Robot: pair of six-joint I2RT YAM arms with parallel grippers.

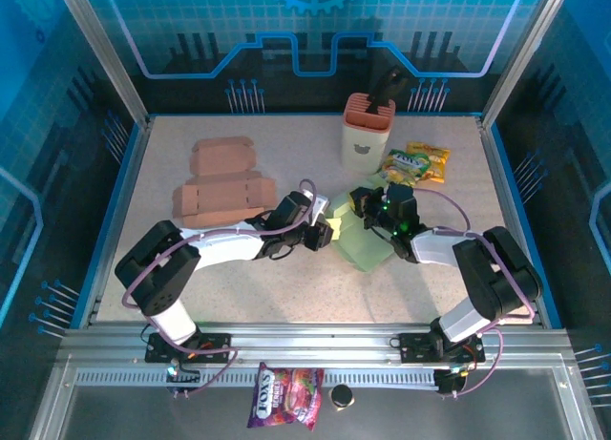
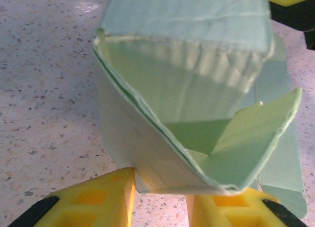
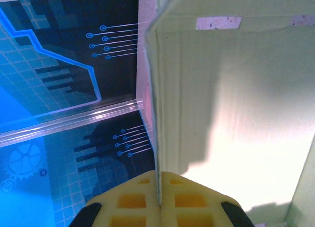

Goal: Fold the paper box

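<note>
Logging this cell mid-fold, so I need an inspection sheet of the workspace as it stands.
Surface: speckled table, no spills seen.
Job's things: green paper box, partly folded, at centre.
Clutter: brown flat boxes far left; holder and snack packets far right; snack bag at the near edge.
Grippers: right gripper shut on a box panel; left gripper straddles the box's lower fold, grip unclear.
Cables: purple cables loop along both arms.
Surroundings: blue printed walls, metal frame.

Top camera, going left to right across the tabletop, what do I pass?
Flat brown cardboard box blanks → light green paper box → green and yellow snack packets.
</note>
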